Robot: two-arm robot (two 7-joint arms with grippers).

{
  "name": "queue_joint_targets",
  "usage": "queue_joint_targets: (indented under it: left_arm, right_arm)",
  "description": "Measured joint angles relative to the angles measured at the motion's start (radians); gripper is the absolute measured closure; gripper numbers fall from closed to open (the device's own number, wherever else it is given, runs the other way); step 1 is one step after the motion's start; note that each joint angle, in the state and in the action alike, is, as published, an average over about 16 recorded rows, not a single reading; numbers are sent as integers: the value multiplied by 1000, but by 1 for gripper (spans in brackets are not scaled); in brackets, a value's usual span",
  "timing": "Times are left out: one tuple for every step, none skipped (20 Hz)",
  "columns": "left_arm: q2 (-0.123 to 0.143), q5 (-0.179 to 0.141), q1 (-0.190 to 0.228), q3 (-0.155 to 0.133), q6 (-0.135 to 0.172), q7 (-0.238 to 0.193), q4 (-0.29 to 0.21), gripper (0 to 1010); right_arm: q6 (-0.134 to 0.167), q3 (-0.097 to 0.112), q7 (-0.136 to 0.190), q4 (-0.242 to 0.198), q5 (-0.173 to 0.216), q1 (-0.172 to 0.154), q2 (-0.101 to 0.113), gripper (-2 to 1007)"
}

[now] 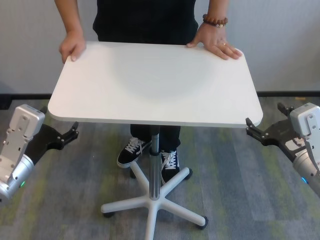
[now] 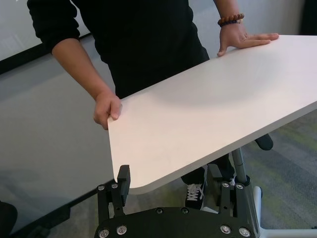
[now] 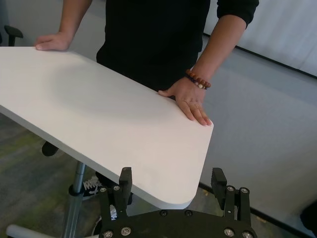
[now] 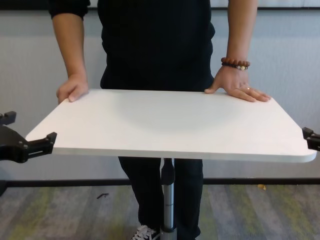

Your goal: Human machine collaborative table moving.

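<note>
The table (image 1: 155,82) is a white rounded top on a silver pole (image 1: 155,165). The human (image 1: 145,20), in black, stands at its far side. One hand (image 1: 72,47) grips the far left corner; the braceleted hand (image 1: 217,42) lies flat on the far right corner. My left gripper (image 1: 69,135) is open at the near left corner, which shows between its fingers (image 2: 123,178) in the left wrist view. My right gripper (image 1: 250,127) is open at the near right corner, which lies between its fingers (image 3: 218,179) in the right wrist view. Neither gripper is clamped on the edge.
A white five-legged base (image 1: 150,205) on black casters stands under the table. The human's black-and-white shoes (image 1: 132,150) are close to the pole. The floor is grey-green carpet (image 1: 240,190), and a pale wall (image 1: 280,45) stands behind the human.
</note>
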Motion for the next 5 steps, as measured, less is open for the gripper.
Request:
queue_joint_targets:
  left_arm:
    - [0,0,0,0,0,0,0,10]
    - [0,1,0,0,0,0,1,10]
    - [0,1,0,0,0,0,1,10]
    - [0,1,-1,0,0,0,2,10]
    - [0,2,-1,0,0,0,2,10]
  right_arm:
    - [0,0,0,0,0,0,0,4]
    - [0,0,0,0,-1,0,0,4]
    - [0,0,0,0,-1,0,0,4]
    - [0,0,0,0,-2,0,0,4]
    - [0,0,0,0,-2,0,0,4]
